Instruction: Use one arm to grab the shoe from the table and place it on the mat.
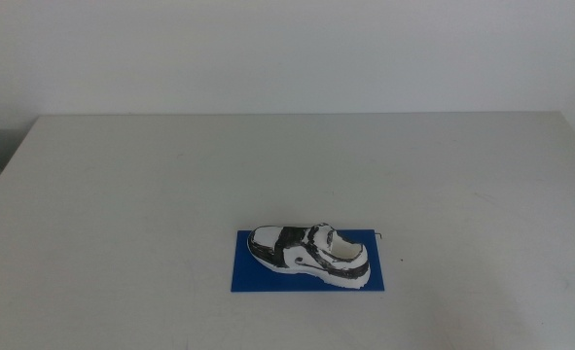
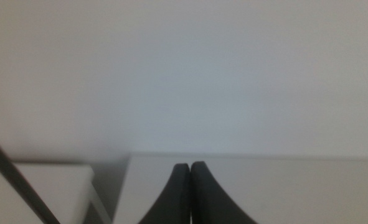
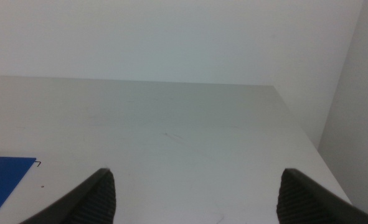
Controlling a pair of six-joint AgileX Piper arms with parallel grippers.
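Shoe: the white-and-black sneaker [image 1: 309, 256] lies on its sole on the blue mat [image 1: 251, 276], toe toward the picture's left in the middle view, heel toward the right.
Fit on mat: the sneaker sits lengthwise along the mat, within its edges, with a blue margin showing at the toe end and along the near side; the heel end comes close to the mat's right edge.
Why it lies so: judged from this layout, the placing step looks done, since the shoe rests flat and free with nothing holding it.
Mat: it lies flat on the white-grey table [image 1: 122, 194], toward the near edge and slightly right of centre.
Arms in the middle view: neither arm shows, so both appear pulled back out of that camera's field.
Left gripper [image 2: 190, 165]: its two dark jaws are pressed together with no gap and nothing between them; the wrist camera faces the wall over a table edge, and the arm is still moving.
Right gripper [image 3: 196, 180]: its jaws stand wide apart and empty, held low over the bare tabletop; a corner of the blue mat [image 3: 6, 177] shows just beside one jaw, so this arm is the nearer one to the shoe.
Risk: little, as the sneaker looks stable.
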